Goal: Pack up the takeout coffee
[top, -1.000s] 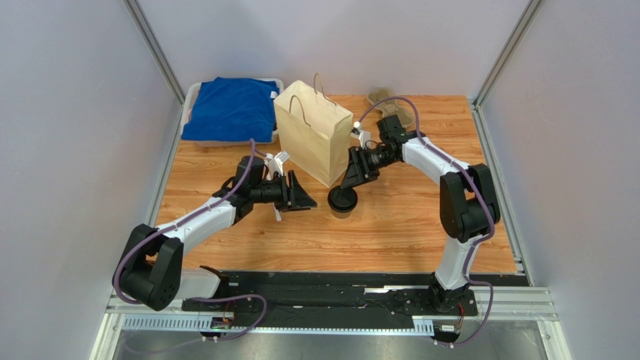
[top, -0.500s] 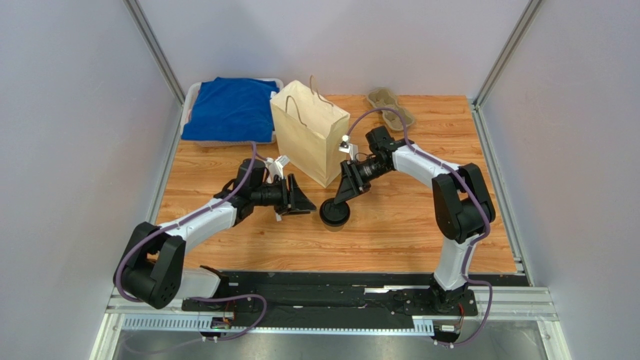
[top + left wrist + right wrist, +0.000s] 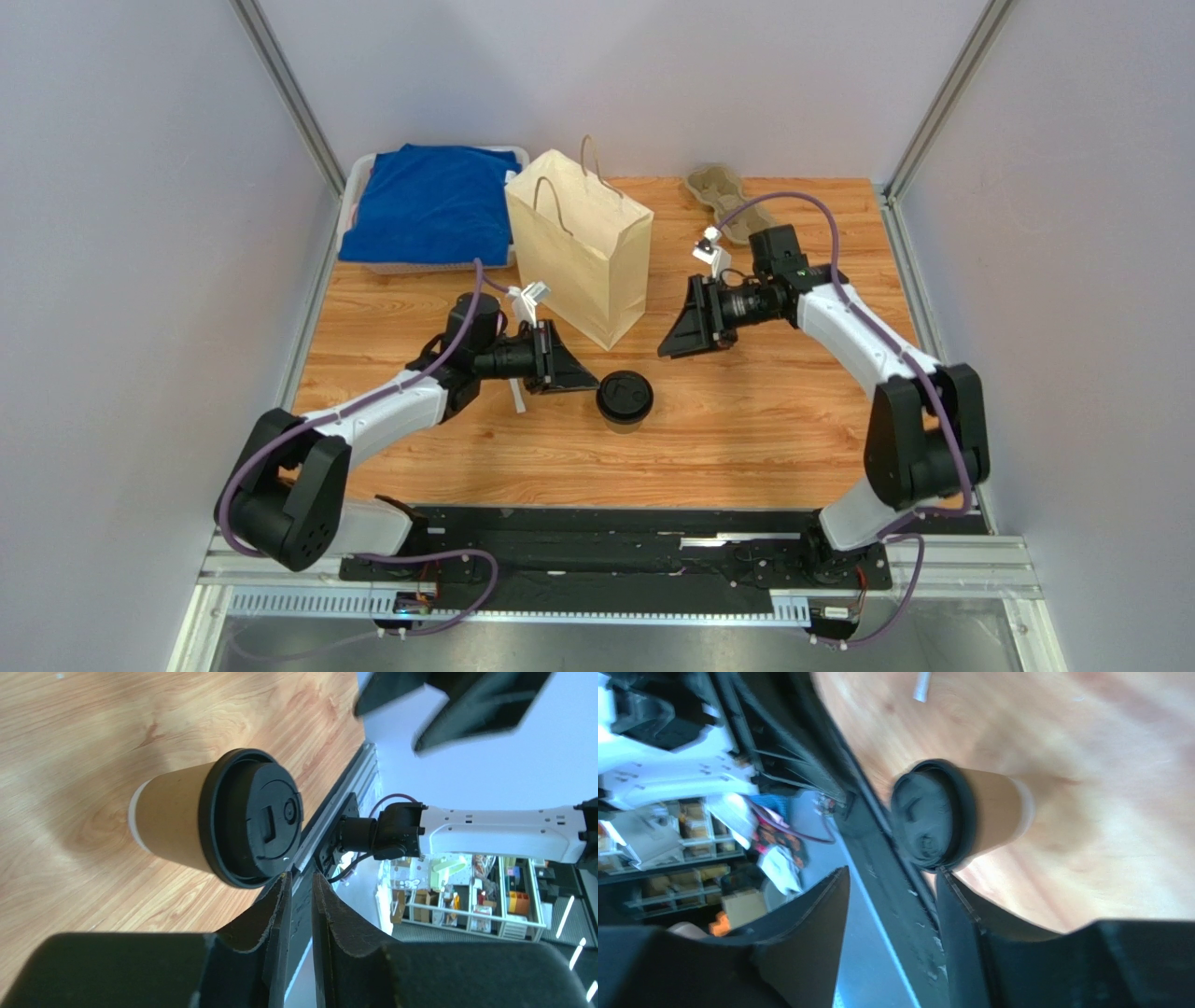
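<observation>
The takeout coffee [image 3: 623,396], a brown paper cup with a black lid, stands upright on the wooden table, free of both grippers. My left gripper [image 3: 568,373] sits just left of it; in the left wrist view its jaws [image 3: 300,876] are open only a narrow slit with nothing between them, and the cup [image 3: 210,819] lies just beyond the fingertips. My right gripper [image 3: 687,333] hovers up and to the right of the cup, open and empty. In the right wrist view the cup [image 3: 962,815] lies past the fingertips of the right gripper [image 3: 894,871].
A tan paper bag [image 3: 579,266] stands upright behind the cup, between the two arms. A bin with a blue cloth [image 3: 428,203] is at the back left. A pulp cup tray [image 3: 716,185] lies at the back. A thin white straw [image 3: 516,396] rests under my left gripper.
The right gripper carried the cup a little left and nearer, let it go and drew back up-right. The left jaws narrowed and edged toward the cup.
</observation>
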Tool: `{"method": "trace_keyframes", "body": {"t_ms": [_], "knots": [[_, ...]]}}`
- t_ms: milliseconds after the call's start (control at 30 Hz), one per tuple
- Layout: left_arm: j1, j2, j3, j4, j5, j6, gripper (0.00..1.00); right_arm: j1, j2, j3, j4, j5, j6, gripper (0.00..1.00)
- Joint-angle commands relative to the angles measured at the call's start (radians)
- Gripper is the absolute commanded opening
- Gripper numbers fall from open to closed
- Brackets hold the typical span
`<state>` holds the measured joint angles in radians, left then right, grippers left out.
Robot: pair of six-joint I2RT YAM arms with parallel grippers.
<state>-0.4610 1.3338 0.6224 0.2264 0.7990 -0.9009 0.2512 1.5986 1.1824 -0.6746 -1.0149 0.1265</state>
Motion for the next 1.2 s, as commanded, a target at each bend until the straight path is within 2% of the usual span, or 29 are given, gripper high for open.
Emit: {"method": "trace_keyframes", "body": {"t_ms": [0,100,300,400,967,1067,1167], "knots": [[-0.053,0.06,0.062,0.125,-0.004,-0.046,0.22,0.078,-0.152,-0.173,0.261,-0.042,0.356,0.47],[-0.073,0.111,0.076,0.166,-0.011,-0.078,0.17,0.134,-0.161,-0.216,0.32,-0.018,0.433,0.39],[-0.08,0.2,0.099,0.206,-0.012,-0.11,0.06,0.157,-0.092,-0.271,0.452,-0.007,0.535,0.29],[-0.079,0.238,0.093,0.202,-0.021,-0.122,0.02,0.158,-0.054,-0.279,0.455,0.002,0.516,0.26],[-0.062,0.33,0.05,0.145,-0.026,-0.115,0.0,0.134,0.103,-0.305,0.294,0.159,0.388,0.24],[-0.064,0.314,0.057,0.178,0.006,-0.135,0.0,0.143,0.107,-0.277,0.285,0.121,0.369,0.22],[-0.087,0.263,0.112,0.202,0.052,-0.135,0.0,0.163,0.045,-0.23,0.346,0.032,0.374,0.26]]}}
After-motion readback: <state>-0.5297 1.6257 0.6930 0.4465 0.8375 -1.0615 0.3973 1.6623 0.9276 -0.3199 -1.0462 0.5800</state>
